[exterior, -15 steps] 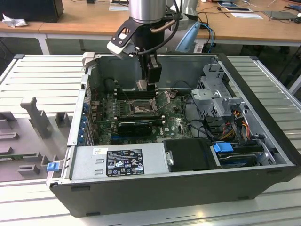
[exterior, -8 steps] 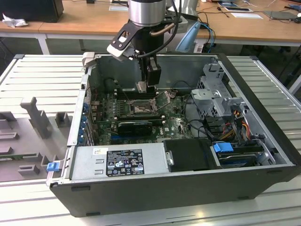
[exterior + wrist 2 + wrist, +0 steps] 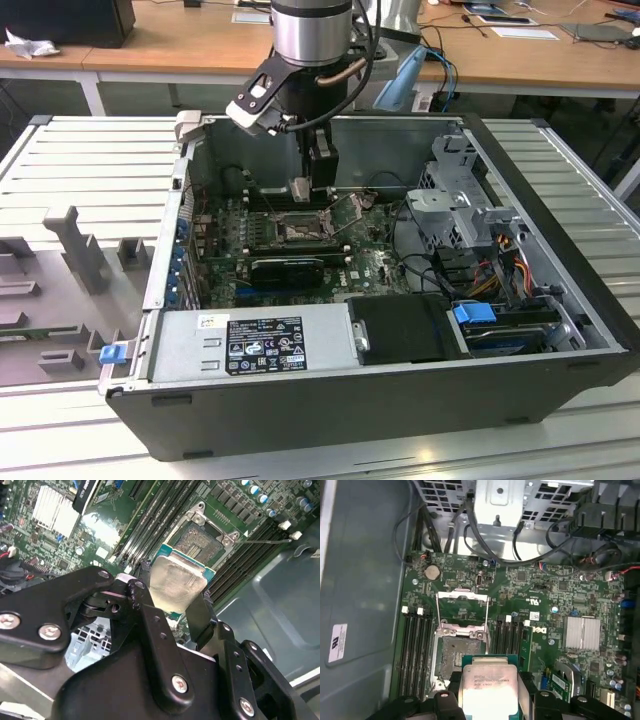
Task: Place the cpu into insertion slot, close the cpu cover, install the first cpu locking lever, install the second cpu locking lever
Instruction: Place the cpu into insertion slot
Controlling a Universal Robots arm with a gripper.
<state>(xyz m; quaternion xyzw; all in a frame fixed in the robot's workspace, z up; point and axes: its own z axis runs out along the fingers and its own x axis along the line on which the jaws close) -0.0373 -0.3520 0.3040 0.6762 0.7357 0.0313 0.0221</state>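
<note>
The open computer case (image 3: 300,400) lies flat on the tabletop (image 3: 90,160), so its motherboard (image 3: 375,262) faces up for a top-down reach. The cpu cover (image 3: 462,596) stands swung back, baring the insertion slot (image 3: 456,656). The claw (image 3: 172,600) pinches the cpu (image 3: 487,687) by 2 opposite edges above the slot, silver face up and roughly level. Being square, it has no long axis.

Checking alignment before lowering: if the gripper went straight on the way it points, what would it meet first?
Probably the open insertion slot, reached by the cpu held in the gripper; the cpu cover stands raised beside it. Exact alignment is unclear, so the slot's rim may touch first.
</note>
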